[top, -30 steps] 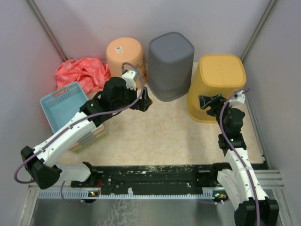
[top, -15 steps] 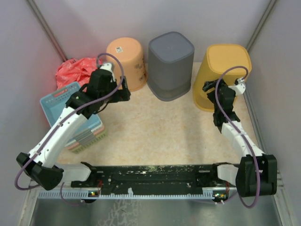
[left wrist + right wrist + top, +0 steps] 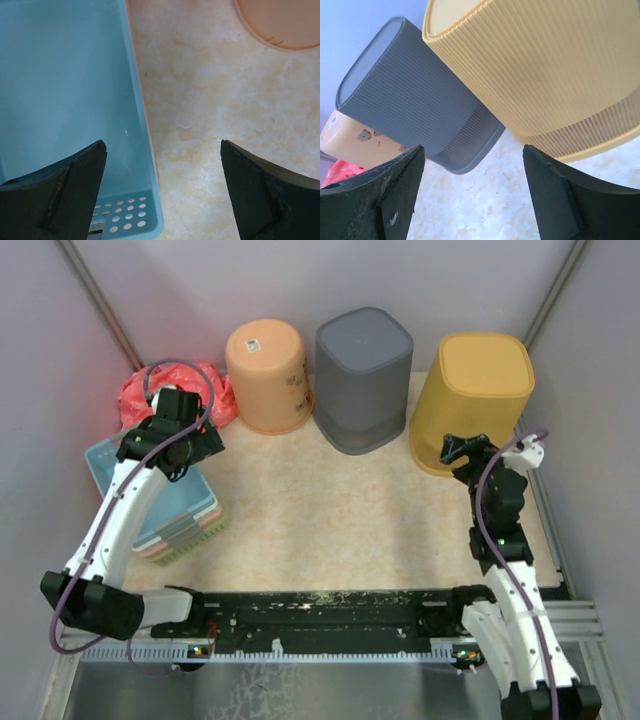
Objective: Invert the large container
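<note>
Right gripper (image 3: 470,165): jaws spread wide, nothing between them. It is high over the table (image 3: 330,510), just beside the near wall of the yellow bin (image 3: 480,390), and no contact with that wall is visible. The fingers point towards the back of the cell. In the wrist view the ribbed side of the bin fills the upper frame. The right forearm rises steeply from its base at the near right corner, with the elbow bent and the wrist tipped forwards.

Left gripper (image 3: 162,150): jaws spread wide and holding nothing. It points down over the right-hand rim of the blue basket (image 3: 130,465), one finger above the basket floor and the other above bare table. The left arm reaches in a long line from its base at the near left corner, out along the left side, with the wrist turned down.

The yellow bin stands at the back right with its closed base up and its wider rim on the table. The grey bin (image 3: 363,370) stands just beside it at centre back, also base up. The orange bucket (image 3: 265,370) is to the left of the grey bin, again base up. The blue basket sits on a stack of other baskets. A red bag (image 3: 165,390) lies behind it in the back left corner
</note>
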